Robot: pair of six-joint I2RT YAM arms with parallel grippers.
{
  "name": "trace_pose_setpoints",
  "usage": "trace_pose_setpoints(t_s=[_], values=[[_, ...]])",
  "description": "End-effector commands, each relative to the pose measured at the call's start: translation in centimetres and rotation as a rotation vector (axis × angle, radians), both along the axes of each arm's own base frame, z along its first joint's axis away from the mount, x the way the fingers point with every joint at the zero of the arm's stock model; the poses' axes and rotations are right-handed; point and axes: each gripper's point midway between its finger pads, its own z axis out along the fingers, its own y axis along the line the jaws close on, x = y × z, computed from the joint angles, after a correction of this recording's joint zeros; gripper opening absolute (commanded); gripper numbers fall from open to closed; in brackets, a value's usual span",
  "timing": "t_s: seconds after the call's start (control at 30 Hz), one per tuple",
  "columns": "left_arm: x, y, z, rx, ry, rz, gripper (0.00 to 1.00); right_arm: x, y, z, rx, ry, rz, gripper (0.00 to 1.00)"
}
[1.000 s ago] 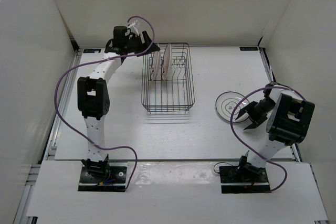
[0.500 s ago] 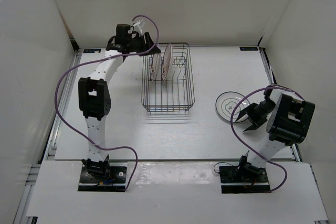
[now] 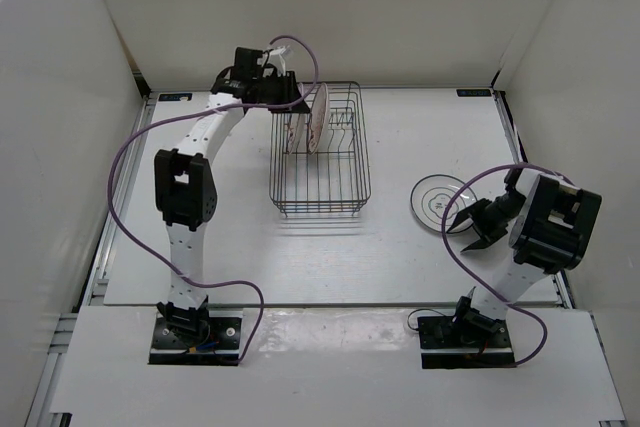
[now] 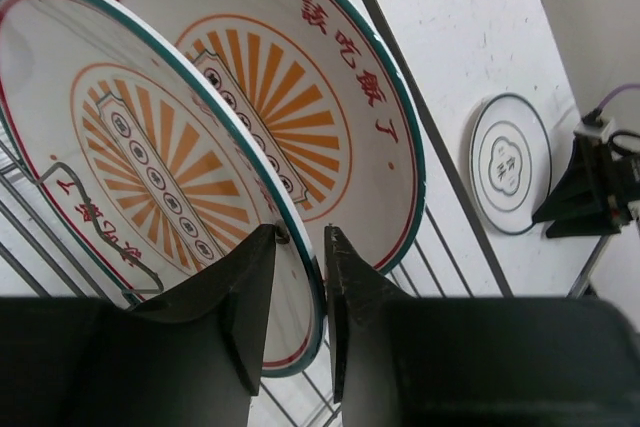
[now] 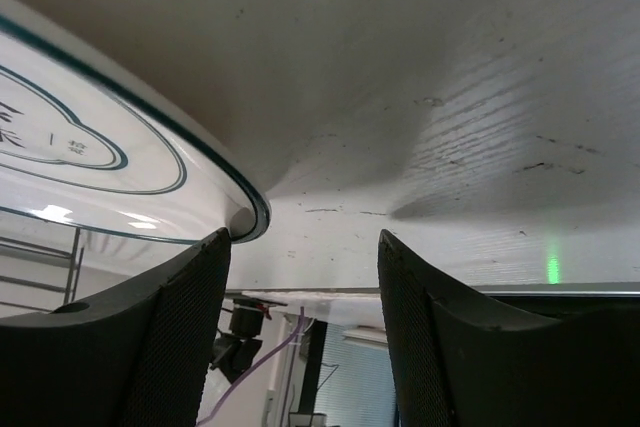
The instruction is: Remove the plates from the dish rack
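Note:
The dish rack (image 3: 321,214), dark wire, stands at mid-table. Two white plates with orange sunburst centres stand upright in its far end. My left gripper (image 3: 290,97) reaches in from the left. In the left wrist view its jaws (image 4: 300,232) pinch the green rim of the nearer plate (image 4: 150,167); the second plate (image 4: 300,87) stands just behind. A third plate (image 3: 440,202) with dark rings lies flat on the table at the right. My right gripper (image 3: 470,227) hovers open at that plate's near right edge. The flat plate's rim (image 5: 90,147) and part of its centre show beside its left finger.
White walls close in the table at the left, back and right. A rack wire (image 4: 472,227) runs diagonally just right of the gripped plate. A purple cable (image 3: 125,162) loops off the left arm. The right gripper (image 4: 590,187) is visible beyond the flat plate (image 4: 510,162).
My left gripper has moved right over the rack's far left corner, and its jaws have closed from wide apart onto the nearer plate's rim. The right arm has barely moved.

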Motion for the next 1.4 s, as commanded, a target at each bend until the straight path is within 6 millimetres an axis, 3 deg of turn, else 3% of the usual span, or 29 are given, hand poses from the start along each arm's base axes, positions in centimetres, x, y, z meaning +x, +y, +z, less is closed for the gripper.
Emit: trace_pose_setpoints(t_s=[0.0,0.17,0.37,0.5,0.57,0.7,0.83,0.9,1.0,1.03,1.07,1.1,1.23,1.33,1.37], values=[[-1.3,0.3,0.2,0.054,0.001,-0.024,0.35,0.3,0.0,-0.1,0.034,-0.002,-0.041,0.63],[-1.4,0.4,1.0,0.043,-0.039,-0.016,0.27,-0.3,0.5,-0.4,0.063,0.007,-0.050,0.63],[-0.4,0.9,7.1,-0.076,-0.177,0.004,0.11,-0.1,0.6,-0.4,0.085,0.002,-0.074,0.62],[-0.2,1.6,13.2,-0.159,-0.287,0.042,0.00,0.2,0.6,-0.4,0.092,-0.007,-0.085,0.62],[0.4,2.1,15.9,-0.216,-0.354,0.063,0.00,0.3,0.5,-0.4,0.093,-0.008,-0.087,0.62],[0.3,4.0,23.7,-0.328,-0.505,0.121,0.00,0.2,0.7,-0.6,0.108,0.001,-0.085,0.61],[-0.1,6.6,28.3,-0.286,-0.619,0.164,0.00,0.1,1.0,-0.8,0.129,0.006,-0.095,0.59],[-0.1,8.4,27.6,-0.196,-0.644,0.193,0.00,0.2,1.1,-0.9,0.139,0.008,-0.100,0.59],[-1.9,11.1,26.1,-0.063,-0.615,0.253,0.00,0.7,1.1,-0.9,0.152,0.000,-0.113,0.59],[-2.3,11.9,23.6,-0.029,-0.552,0.271,0.00,0.7,1.2,-0.9,0.162,-0.003,-0.109,0.59],[-2.6,12.2,22.7,-0.003,-0.536,0.275,0.00,0.7,1.3,-1.0,0.165,0.003,-0.113,0.58],[-3.0,13.5,19.3,0.100,-0.471,0.301,0.00,0.9,1.3,-1.0,0.174,-0.001,-0.119,0.58],[-4.2,16.2,13.3,0.304,-0.312,0.395,0.00,1.3,1.6,-1.1,0.194,-0.006,-0.128,0.58],[-4.9,16.5,9.9,0.397,-0.266,0.362,0.00,1.2,1.7,-1.2,0.210,-0.006,-0.134,0.56],[-5.0,16.5,7.9,0.427,-0.225,0.351,0.00,1.3,1.8,-1.2,0.215,-0.012,-0.132,0.56]])
